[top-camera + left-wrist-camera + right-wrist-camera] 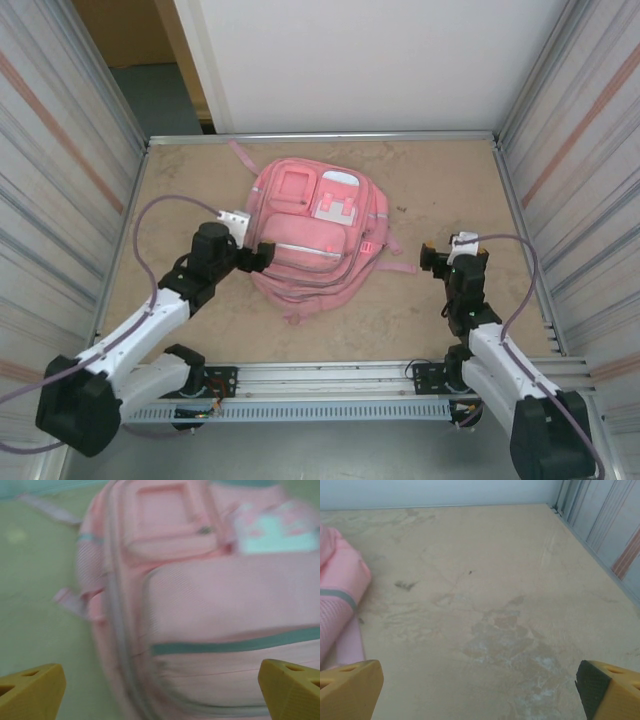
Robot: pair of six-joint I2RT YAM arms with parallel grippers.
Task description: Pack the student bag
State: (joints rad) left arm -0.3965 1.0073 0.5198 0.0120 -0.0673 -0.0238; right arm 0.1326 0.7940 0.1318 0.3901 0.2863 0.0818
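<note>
The student bag (310,235) is a large pink backpack lying flat in the middle of the table, zip front pockets and white patch (338,200) facing up. My left gripper (258,257) sits at the bag's left edge. In the blurred left wrist view its yellow fingertips (32,690) stand far apart over the bag (215,600), so the left gripper (160,695) is open and holds nothing. My right gripper (436,254) is to the right of the bag, apart from it. The right gripper (480,690) is open over bare table, with the bag's side (337,605) at the left.
Ribbed metal walls (580,180) close the table on the left and right, and a white panel (370,60) at the back. A pink strap (400,267) trails from the bag towards the right gripper; another (240,155) lies at the far left. A metal rail (330,375) runs along the near edge.
</note>
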